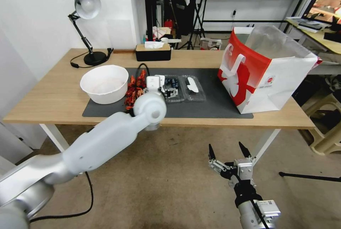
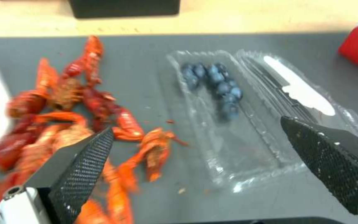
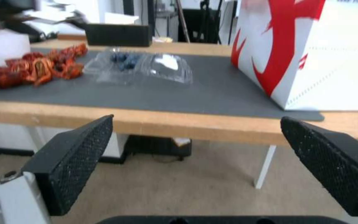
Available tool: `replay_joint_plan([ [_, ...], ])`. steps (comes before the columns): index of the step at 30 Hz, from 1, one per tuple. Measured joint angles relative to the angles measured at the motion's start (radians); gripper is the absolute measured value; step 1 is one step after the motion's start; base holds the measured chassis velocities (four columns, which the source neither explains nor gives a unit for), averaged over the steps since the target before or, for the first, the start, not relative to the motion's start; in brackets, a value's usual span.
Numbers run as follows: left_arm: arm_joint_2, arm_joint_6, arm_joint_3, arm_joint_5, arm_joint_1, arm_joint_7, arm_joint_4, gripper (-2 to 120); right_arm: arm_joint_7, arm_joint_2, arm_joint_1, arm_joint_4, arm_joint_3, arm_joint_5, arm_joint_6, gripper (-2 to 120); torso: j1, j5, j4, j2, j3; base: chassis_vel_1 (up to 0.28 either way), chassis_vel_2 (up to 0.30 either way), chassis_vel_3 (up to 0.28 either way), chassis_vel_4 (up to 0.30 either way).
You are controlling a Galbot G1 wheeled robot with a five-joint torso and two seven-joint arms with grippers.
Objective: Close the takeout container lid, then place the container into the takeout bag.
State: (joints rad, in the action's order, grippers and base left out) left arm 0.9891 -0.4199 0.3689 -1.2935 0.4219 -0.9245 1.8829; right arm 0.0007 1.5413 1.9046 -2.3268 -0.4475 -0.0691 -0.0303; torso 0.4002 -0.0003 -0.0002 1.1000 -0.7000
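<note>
The container [image 1: 174,86] lies open on the dark mat, with dark blueberries in its tray [image 2: 222,124]. Its clear lid [image 1: 193,87] is folded flat beside the tray, on the bag's side, and carries a white oblong sticker [image 2: 301,90]. My left gripper [image 2: 196,124] hovers open just above the near end of the tray, holding nothing. In the head view the left gripper [image 1: 164,87] is partly hidden behind its wrist. The takeout bag [image 1: 263,72] stands upright and open at the right. My right gripper [image 1: 229,151] hangs open below the table's front edge.
A pile of red crayfish [image 1: 135,90] lies left of the container, close to the left finger [image 2: 84,161]. A large white bowl [image 1: 104,83] sits farther left. A black tissue box [image 1: 153,52] and a desk lamp [image 1: 87,26] stand at the back.
</note>
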Motion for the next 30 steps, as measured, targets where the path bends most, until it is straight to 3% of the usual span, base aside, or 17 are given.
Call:
replay_joint_plan([
  [2, -0.019, 0.009, -0.02, 0.026, 0.028, 0.023, 0.021, 100, -0.001, 0.0, 0.0, -0.001, 0.0, 0.003, -0.005, 100, 0.0, 0.0, 0.0, 0.0, 0.0, 0.0, 0.0, 0.0, 0.0],
  [5, -0.086, 0.053, -0.113, 0.163, 0.163, 0.12, 0.094, 100, -0.004, 0.001, -0.002, -0.001, 0.0, 0.012, -0.027, 100, 0.0, 0.0001, 0.0002, 0.0, 0.0, 0.0, 0.0, 0.0, 0.0],
  [7, -0.094, 0.059, -0.127, 0.181, 0.182, 0.133, 0.102, 100, -0.005, 0.002, -0.003, 0.0, 0.0, 0.014, -0.033, 100, 0.0, 0.0, 0.0004, 0.0, 0.0, 0.0, 0.0, 0.0, 0.0],
  [10, -0.145, 0.104, -0.232, 0.302, 0.361, 0.24, 0.171, 100, -0.012, 0.006, -0.012, 0.014, -0.004, 0.02, -0.085, 100, 0.0, 0.0, 0.001, 0.0, 0.0, 0.0, 0.0, 0.0, 0.0],
  [14, -0.153, 0.14, -0.284, 0.365, 0.448, 0.289, 0.201, 100, -0.014, 0.008, -0.02, 0.025, -0.007, 0.022, -0.119, 100, 0.0, 0.0001, 0.0002, 0.0, 0.0, 0.0, 0.0, 0.0, 0.0],
  [18, -0.152, 0.245, -0.381, 0.483, 0.612, 0.394, 0.248, 100, -0.018, 0.025, -0.04, 0.045, -0.009, 0.046, -0.18, 100, 0.0, 0.0002, -0.0003, 0.0, 0.0, 0.0, 0.0, 0.0, 0.0],
  [19, -0.152, 0.245, -0.381, 0.483, 0.612, 0.394, 0.248, 100, -0.018, 0.025, -0.04, 0.045, -0.009, 0.046, -0.18, 100, 0.0, 0.0002, -0.0003, 0.0, 0.0, 0.0, 0.0, 0.0, 0.0],
  [22, -0.154, 0.38, -0.478, 0.595, 0.8, 0.492, 0.265, 100, -0.031, 0.039, -0.059, 0.059, -0.01, 0.064, -0.224, 100, 0.0, 0.0002, 0.0007, 0.0, 0.0, 0.0, 0.0, 0.0, 0.0],
  [30, -0.13, 0.501, -0.502, 0.734, 0.93, 0.546, 0.242, 100, -0.047, 0.06, -0.055, 0.065, -0.029, 0.076, -0.272, 100, 0.0, 0.0002, -0.0001, 0.0, 0.0, 0.0, 0.0, 0.0, 0.0],
])
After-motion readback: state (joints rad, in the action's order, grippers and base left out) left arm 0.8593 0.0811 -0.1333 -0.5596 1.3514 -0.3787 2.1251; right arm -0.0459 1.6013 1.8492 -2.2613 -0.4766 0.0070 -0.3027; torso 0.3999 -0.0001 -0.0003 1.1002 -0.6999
